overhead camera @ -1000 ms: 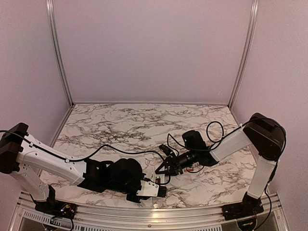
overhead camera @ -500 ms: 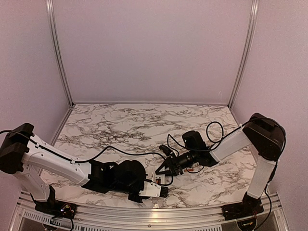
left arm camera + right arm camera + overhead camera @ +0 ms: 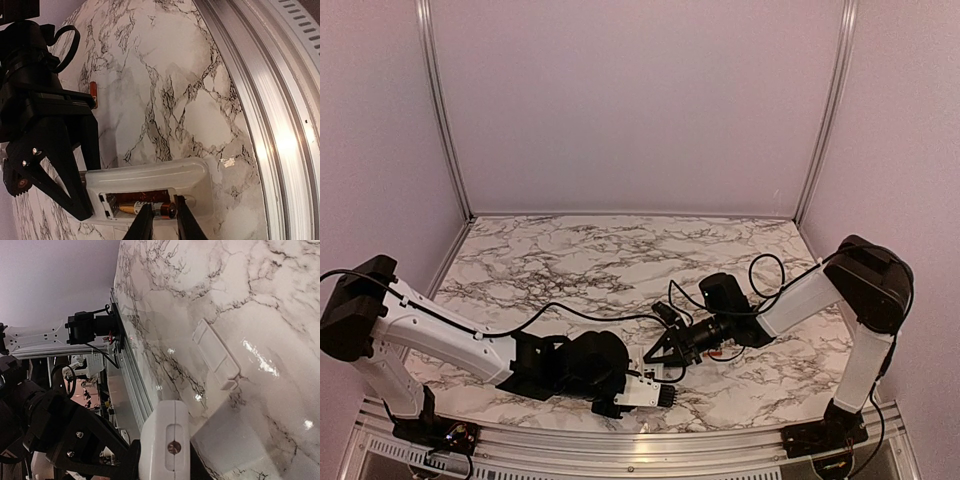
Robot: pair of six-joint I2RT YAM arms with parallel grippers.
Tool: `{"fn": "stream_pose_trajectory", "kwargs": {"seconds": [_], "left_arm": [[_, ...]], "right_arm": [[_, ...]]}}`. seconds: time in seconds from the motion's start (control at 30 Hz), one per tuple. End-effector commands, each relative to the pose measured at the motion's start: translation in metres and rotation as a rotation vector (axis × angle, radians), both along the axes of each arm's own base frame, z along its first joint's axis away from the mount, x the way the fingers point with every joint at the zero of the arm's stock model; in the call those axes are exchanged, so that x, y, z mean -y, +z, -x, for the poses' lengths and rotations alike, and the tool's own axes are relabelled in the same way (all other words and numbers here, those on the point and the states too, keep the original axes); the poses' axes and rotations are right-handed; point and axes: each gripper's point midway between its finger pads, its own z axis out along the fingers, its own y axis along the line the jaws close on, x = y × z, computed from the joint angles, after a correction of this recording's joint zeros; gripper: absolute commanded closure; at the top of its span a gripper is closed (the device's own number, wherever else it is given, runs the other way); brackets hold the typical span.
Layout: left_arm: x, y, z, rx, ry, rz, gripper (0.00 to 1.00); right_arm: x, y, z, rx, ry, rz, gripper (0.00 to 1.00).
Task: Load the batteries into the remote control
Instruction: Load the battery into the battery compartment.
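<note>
The remote control lies back up, its battery recess uncovered. One of the batteries, coppery-orange, lies in the near slot of the recess. A darker coppery shape sits behind it. My left gripper has its thin fingers a narrow gap apart, tips down at the battery's right end; I see no clamp on it. My right gripper is shut on the remote's other end. In the top view both grippers, left and right, meet at the remote near the front edge.
A white battery cover lies flat on the marble beyond the remote. A small orange-red item rests on the table by the right arm. The metal front rail runs close beside the remote.
My left arm has slid a little right, toward the remote, and its fingers have narrowed. The right arm and the remote have stayed put.
</note>
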Motion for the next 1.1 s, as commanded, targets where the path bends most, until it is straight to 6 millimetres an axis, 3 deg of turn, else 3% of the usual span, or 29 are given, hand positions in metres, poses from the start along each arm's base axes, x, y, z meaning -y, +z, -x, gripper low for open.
{"fn": "stream_pose_trajectory", "kwargs": {"seconds": [0.0,0.33,0.73,1.07], "left_arm": [[0.006,-0.003,-0.009,-0.001,0.04,-0.018,0.82],[0.002,-0.014,-0.016,-0.026,0.072,-0.055,0.89],[-0.019,-0.04,-0.033,-0.027,0.145,-0.169,0.91],[-0.022,-0.041,-0.042,-0.042,0.187,-0.179,0.92]], "right_arm": [[-0.004,0.004,0.003,0.01,0.015,-0.022,1.0],[-0.004,0.005,0.003,0.012,0.015,-0.025,1.0],[-0.005,0.011,0.004,0.021,0.027,-0.042,1.0],[-0.004,0.012,0.005,0.025,0.027,-0.043,1.0]]}}
